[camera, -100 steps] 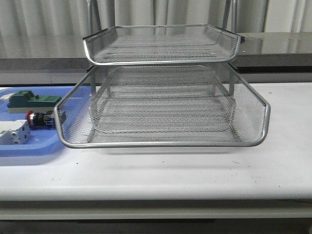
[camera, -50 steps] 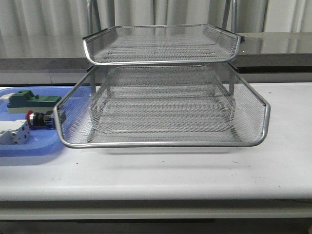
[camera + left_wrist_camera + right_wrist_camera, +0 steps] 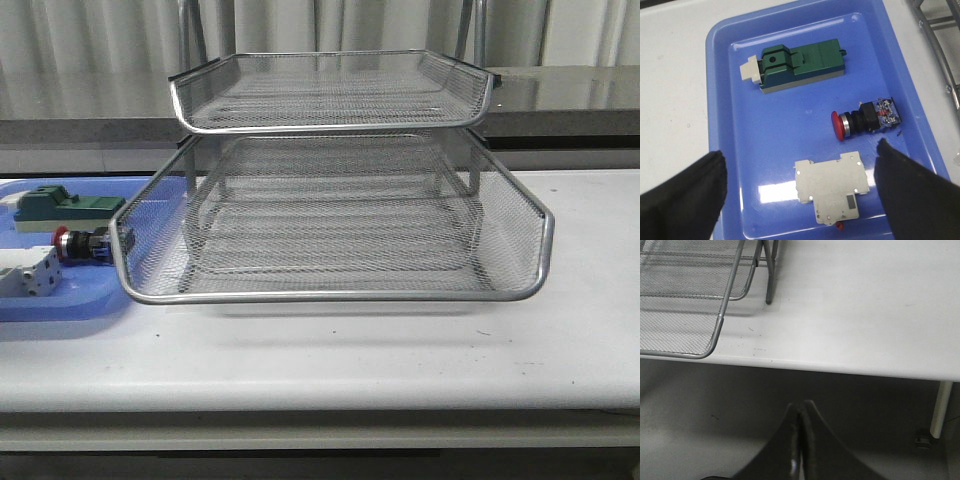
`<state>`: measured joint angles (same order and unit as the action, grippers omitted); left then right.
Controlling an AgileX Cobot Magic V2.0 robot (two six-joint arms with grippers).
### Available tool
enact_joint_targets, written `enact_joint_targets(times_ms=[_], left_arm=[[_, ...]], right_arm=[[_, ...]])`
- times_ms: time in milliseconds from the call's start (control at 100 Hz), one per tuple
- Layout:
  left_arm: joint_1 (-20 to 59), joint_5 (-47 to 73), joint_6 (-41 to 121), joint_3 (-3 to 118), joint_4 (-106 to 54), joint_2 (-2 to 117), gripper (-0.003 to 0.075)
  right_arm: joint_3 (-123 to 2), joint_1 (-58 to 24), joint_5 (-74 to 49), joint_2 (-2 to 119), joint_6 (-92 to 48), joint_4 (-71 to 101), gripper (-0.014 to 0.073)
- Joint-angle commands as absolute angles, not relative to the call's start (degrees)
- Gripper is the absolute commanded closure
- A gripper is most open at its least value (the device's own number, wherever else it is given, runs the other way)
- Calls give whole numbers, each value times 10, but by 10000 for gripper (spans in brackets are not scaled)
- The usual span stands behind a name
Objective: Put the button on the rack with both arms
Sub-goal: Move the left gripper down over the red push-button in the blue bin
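Three parts lie in the blue plastic tray (image 3: 722, 120) at the left end of the white bench (image 3: 400, 360). From the left wrist camera, the push-button switch (image 3: 865, 117) lies on its side near the tray's middle, its red mushroom cap pointing toward 9 o'clock and its blue-grey rear block toward 3 o'clock. The green block (image 3: 797, 65) sits at about 11 o'clock from the button, well apart from it. The white-grey boxy component (image 3: 832, 187) lies at about 7 o'clock from the button, near it but not touching.

The left gripper (image 3: 800, 192) hovers over the tray with its jaws spread wide and grasping nothing; one black finger (image 3: 682, 200) shows over the tray's edge, the other beside the button's rear end, and the boxy component lies in the gap between them.

In the front view the button (image 3: 85, 243) rests in the tray just at 9 o'clock of the lower basket's front corner of the wire-mesh rack (image 3: 330, 215). The rack stands mid-bench; two of its tiers are in clear sight, and both hold nothing.

The right gripper (image 3: 800, 440) hangs off the bench's near edge with its jaws pressed together, holding nothing. The rack's corner (image 3: 690, 295) and one frame leg show at 10 o'clock from it.
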<state>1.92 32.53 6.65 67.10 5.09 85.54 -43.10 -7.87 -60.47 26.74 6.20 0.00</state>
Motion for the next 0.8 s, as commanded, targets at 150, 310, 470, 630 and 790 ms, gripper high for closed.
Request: enact_joint_targets(times_ms=[150,310,470,630,790], left_arm=[[22,358,196,781,23,900,134],[22,482,354,896,-78,982,134],[22,561,443,1003,-122,1067,134],[28,630,505,1079,-122,1135,134],[42,661,570,1097,-119,1174,134]], right_arm=[[-450,-79,-572,271,60,-9,664],[-450,-79,-572,271,60,-9,664],[-450,-79,-572,271,60,-9,664],[-450,-79,-572,271,60,-9,664],[-450,-79,-572,271,60,-9,664]])
